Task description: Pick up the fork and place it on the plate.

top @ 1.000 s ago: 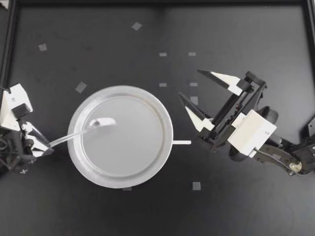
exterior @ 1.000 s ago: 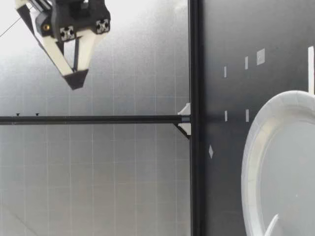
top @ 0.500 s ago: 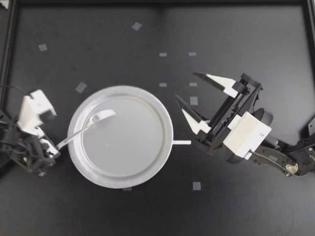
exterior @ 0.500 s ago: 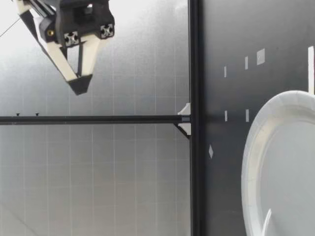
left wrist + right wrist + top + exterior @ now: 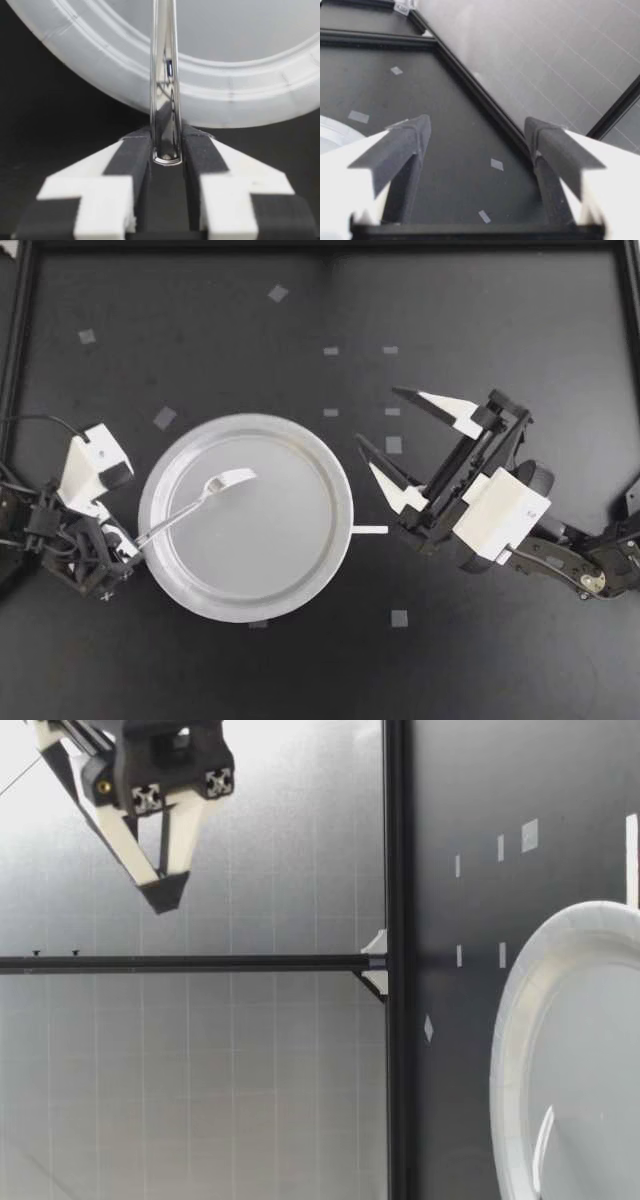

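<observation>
The fork (image 5: 190, 508) looks glossy and reflective, the plate (image 5: 343, 530) matt white paper, the table (image 5: 480, 300) matt black.

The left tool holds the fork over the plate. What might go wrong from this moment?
1. My left tool pinches only the very end of the shiny silver fork, so it may swing or slip.
2. The handle crosses the rim of the round white plate; released here, its end would probably hang outside the plate, and the fork may tip off.
</observation>
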